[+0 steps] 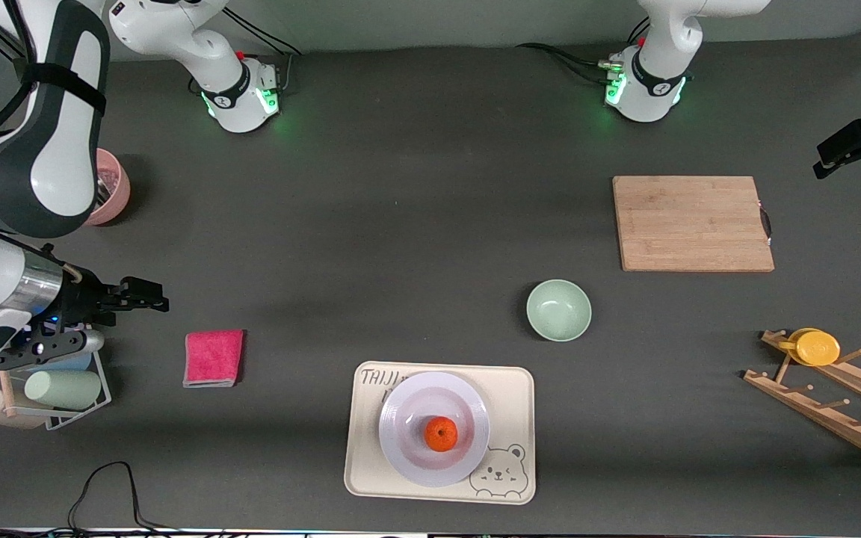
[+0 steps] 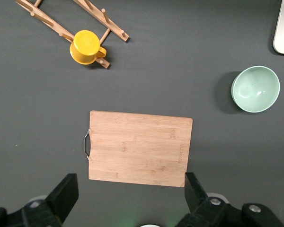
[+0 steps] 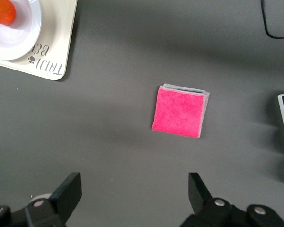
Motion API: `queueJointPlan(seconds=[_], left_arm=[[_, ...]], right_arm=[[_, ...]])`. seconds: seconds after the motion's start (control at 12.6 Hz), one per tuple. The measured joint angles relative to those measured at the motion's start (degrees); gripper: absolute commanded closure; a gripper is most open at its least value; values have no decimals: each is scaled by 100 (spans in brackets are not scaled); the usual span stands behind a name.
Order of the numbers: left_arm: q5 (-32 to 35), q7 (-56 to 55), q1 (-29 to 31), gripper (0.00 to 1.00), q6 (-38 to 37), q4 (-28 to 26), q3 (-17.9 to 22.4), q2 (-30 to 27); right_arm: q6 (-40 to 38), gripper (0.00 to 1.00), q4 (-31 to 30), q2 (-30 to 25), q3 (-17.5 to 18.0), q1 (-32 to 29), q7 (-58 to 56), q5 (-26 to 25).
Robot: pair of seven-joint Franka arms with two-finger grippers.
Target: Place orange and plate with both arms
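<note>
The orange (image 1: 441,433) lies in the middle of the pale plate (image 1: 405,415), and the plate rests on the beige bear tray (image 1: 368,463) near the front camera. My right gripper (image 1: 155,297) hovers open and empty over bare table beside the pink cloth (image 1: 213,358). In the right wrist view the right gripper (image 3: 132,182) shows wide-apart fingers, with the orange (image 3: 1,10) and plate (image 3: 19,40) at a corner. My left gripper (image 1: 828,157) hangs open and empty over the table by the cutting board (image 1: 692,223). The left wrist view shows the left gripper (image 2: 130,182) with nothing between its fingers.
A mint-green bowl (image 1: 558,309) stands between the tray and the cutting board. A wooden peg rack (image 1: 841,400) carrying a yellow cup (image 1: 815,347) sits at the left arm's end. At the right arm's end stand a pink cup (image 1: 110,187) and a wire rack of cups (image 1: 57,390).
</note>
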Motion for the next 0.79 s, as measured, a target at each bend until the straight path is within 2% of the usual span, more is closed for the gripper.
queueJointPlan(seconds=[0.16, 0.24, 0.32, 0.4, 0.55, 0.63, 0.79], left_arm=[[-1, 12, -11, 0, -9, 5, -6, 10], [-1, 23, -11, 0, -11, 12, -7, 35], [-1, 26, -11, 0, -12, 54, -5, 83], [-1, 27, -11, 0, -28, 130, -4, 159], [-1, 34, -11, 0, -89, 268, -4, 331], [-1, 38, -11, 0, -105, 308, -5, 393], [-26, 60, -11, 0, -152, 349, -3, 446]], right_arm=[[-77, 0, 40, -42, 5, -4, 0, -147], [-95, 0, 41, -120, 106, -50, 21, -274], [-113, 0, 43, -261, 400, -237, 91, -515], [-136, 0, 37, -469, 920, -597, 208, -890], [-170, 0, -72, -980, 2260, -1517, 604, -1655], [-172, 0, -181, -1234, 2877, -1930, 781, -1908], [-163, 0, -513, -1702, 3787, -2612, 972, -2137]])
